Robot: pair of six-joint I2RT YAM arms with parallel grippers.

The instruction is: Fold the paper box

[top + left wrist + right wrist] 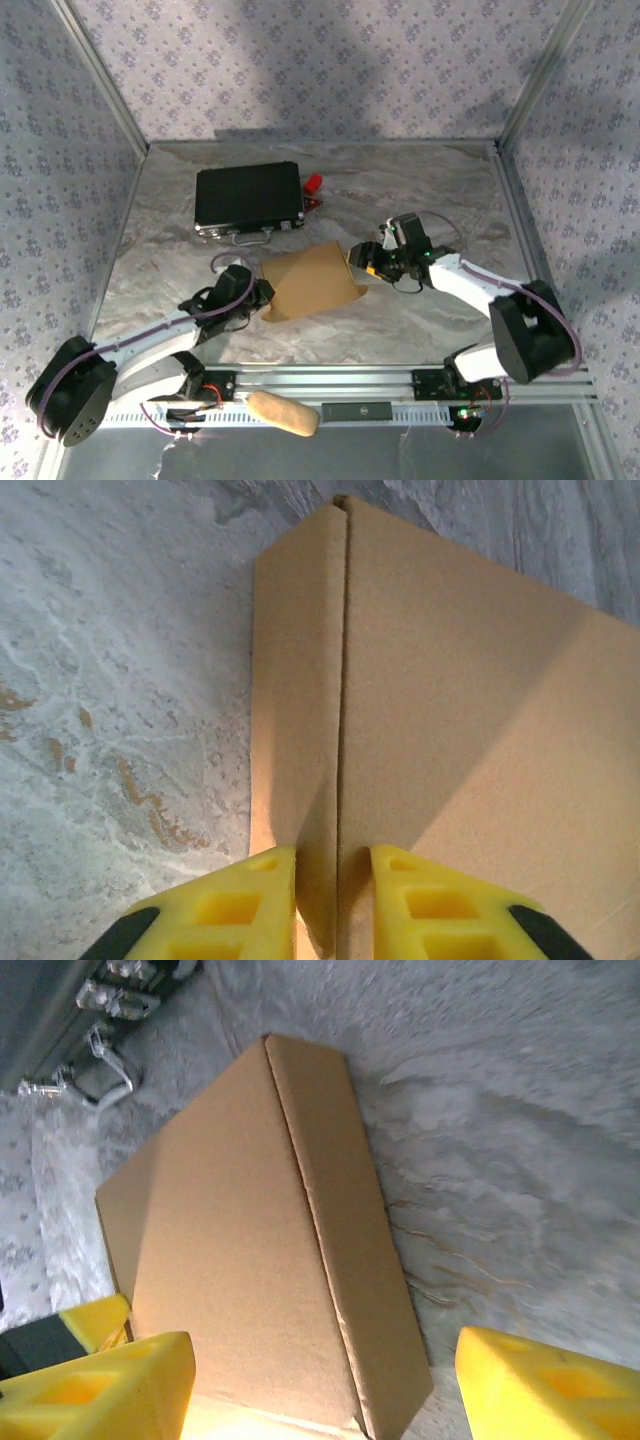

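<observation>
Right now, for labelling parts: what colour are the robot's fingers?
Yellow; the fingers show best in the left wrist view.

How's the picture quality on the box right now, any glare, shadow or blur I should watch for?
Top external: the paper box is sharp, with no glare. Left wrist: a diagonal shadow darkens its lower right panel. Right wrist: glare washes out its near edge, and the table looks soft and smeared.

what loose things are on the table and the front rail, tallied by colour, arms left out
brown: 1, the paper box
black: 1, the black case
red: 1, a small red item beside the case
tan: 1, a rounded tan lump on the near rail
total: 4
</observation>
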